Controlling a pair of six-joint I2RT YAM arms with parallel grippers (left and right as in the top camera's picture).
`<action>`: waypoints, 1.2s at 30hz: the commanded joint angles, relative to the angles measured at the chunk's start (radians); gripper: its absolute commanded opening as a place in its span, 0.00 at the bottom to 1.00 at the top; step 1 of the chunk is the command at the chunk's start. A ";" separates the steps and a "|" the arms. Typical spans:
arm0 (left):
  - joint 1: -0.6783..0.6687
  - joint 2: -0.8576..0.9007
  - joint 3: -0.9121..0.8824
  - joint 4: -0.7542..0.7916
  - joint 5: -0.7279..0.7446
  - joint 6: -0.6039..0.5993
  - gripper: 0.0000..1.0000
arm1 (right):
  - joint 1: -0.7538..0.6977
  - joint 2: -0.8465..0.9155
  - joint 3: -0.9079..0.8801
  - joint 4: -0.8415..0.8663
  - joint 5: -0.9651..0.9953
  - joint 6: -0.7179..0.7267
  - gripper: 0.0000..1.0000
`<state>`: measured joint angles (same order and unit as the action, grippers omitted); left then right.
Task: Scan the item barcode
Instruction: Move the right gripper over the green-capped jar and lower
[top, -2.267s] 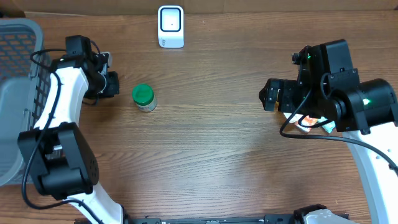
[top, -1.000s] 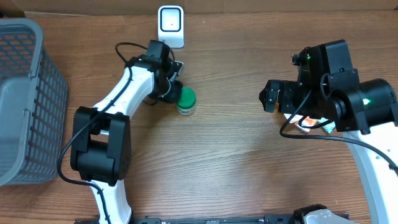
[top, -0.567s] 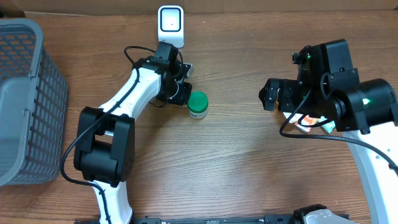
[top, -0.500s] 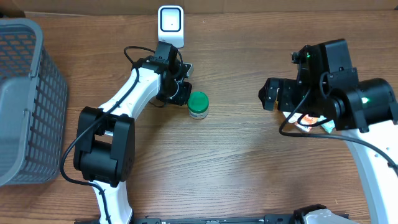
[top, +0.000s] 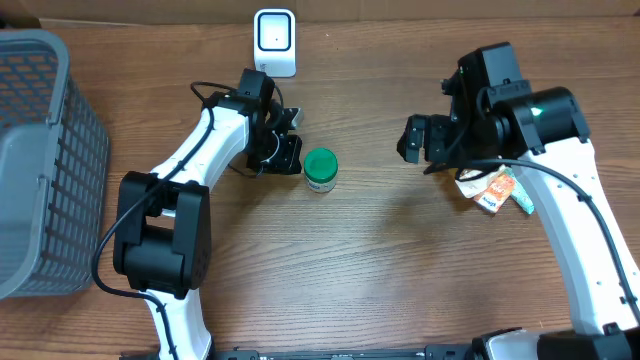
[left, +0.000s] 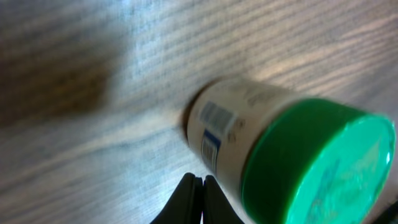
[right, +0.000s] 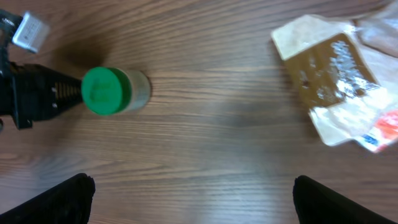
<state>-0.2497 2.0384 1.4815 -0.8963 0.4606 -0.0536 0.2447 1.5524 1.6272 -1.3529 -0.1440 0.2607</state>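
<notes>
Jar (top: 320, 172): bright green lid, white label w/ blue block & dark barcode stripes. Counter (top: 380, 280): brown wood grain. Basket (top: 40, 150) at 9 o'clock: grey mesh. Scanner (top: 274, 42) at 12: white. Packets (top: 493, 189) at 3: tan-brown, orange-red bits.

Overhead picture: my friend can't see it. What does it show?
A small jar with a green lid stands on a wooden table, the left gripper shut beside it. A white scanner sits behind, a grey basket far left, snack packets right.
</notes>
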 joint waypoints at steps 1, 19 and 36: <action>0.003 0.001 0.016 -0.021 0.074 -0.006 0.04 | 0.013 0.028 0.015 0.037 -0.061 -0.006 1.00; 0.321 -0.150 0.266 -0.171 -0.327 0.147 0.04 | 0.182 0.238 0.010 0.216 0.034 -0.060 0.96; 0.415 -0.150 0.268 -0.146 -0.393 0.163 1.00 | 0.207 0.242 0.010 0.340 0.001 -0.051 0.94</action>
<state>0.1619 1.8969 1.7386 -1.0443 0.0769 0.0898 0.4324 1.8004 1.6268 -1.0412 -0.1333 0.2096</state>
